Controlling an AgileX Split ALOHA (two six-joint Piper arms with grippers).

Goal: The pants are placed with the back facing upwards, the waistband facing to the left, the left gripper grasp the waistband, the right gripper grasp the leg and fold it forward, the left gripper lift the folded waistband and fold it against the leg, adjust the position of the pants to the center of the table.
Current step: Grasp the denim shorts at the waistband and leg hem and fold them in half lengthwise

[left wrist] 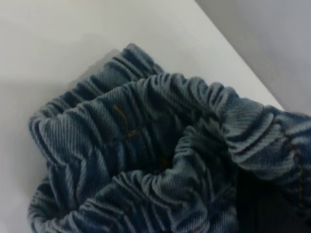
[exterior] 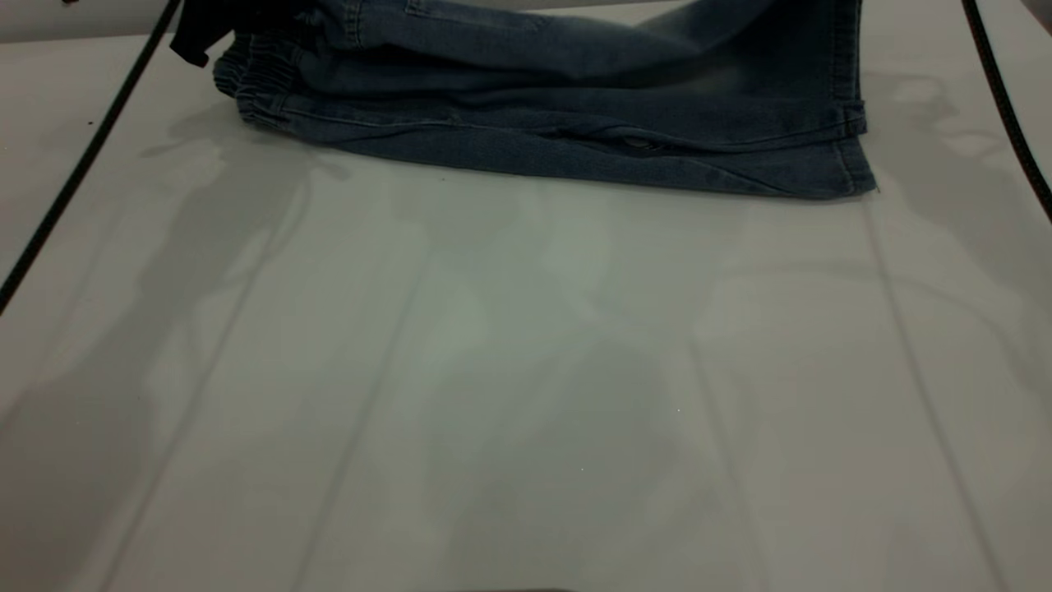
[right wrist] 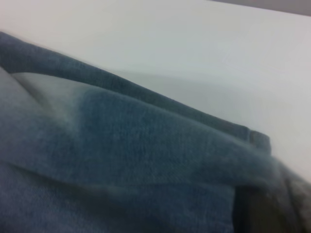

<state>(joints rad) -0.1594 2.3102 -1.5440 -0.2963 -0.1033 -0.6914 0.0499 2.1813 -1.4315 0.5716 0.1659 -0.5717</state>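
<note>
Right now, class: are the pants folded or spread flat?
Folded lengthwise: the pants lie in stacked denim layers on the table, one leg over the other, the bunched waistband doubled at the left end.

Pants (exterior: 575, 123) — ribbed denim; table (exterior: 526, 370) — seemingly smooth.

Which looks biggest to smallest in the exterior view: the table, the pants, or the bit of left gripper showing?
1. The table, filling most of the view.
2. The pants, lying across the far edge.
3. The left gripper, only a small black part showing at the waistband.
</note>
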